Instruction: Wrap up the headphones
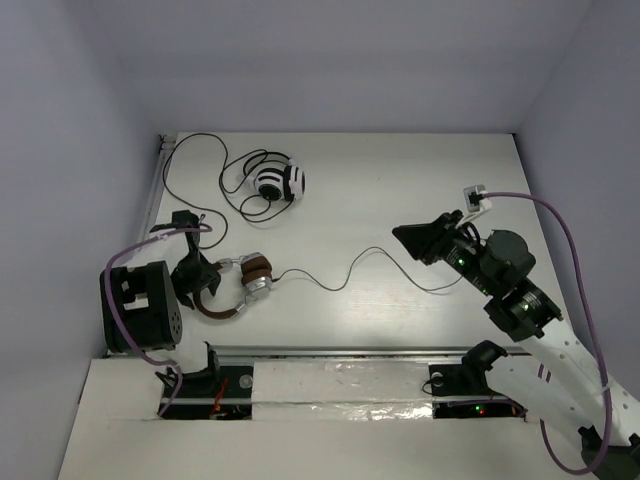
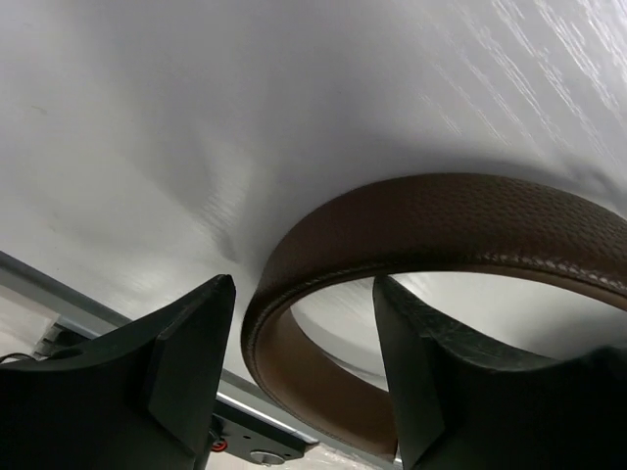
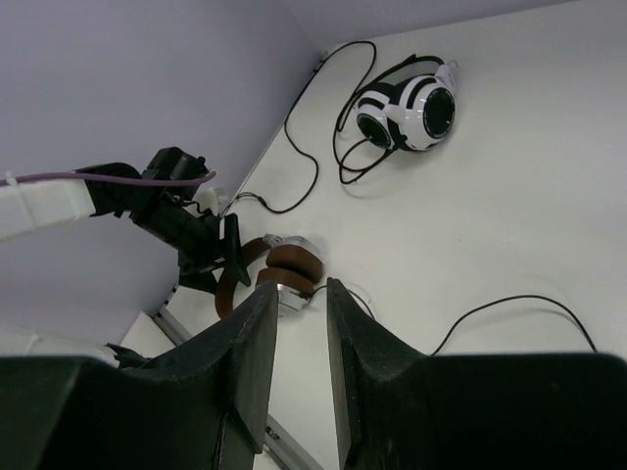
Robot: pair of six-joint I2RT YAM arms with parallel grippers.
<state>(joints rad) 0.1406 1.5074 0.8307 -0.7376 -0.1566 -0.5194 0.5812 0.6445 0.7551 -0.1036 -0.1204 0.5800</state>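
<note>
Headphones (image 1: 243,285) flat at the near left of the table (image 1: 400,180), silver and brown earcups (image 1: 256,272) at their right side. Left gripper (image 1: 203,272) low over them, fingers (image 2: 186,343) spread apart, brown headband (image 2: 431,220) arching between, no clamping visible. Thin black cable (image 1: 340,278) trailing rightward from the earcups in loose waves across the tabletop. Right gripper (image 1: 425,238) raised, well apart on the right, fingers narrowly separated, nothing between them. Farther back, black-and-white striped headphones (image 1: 277,183) near the far left corner.
</note>
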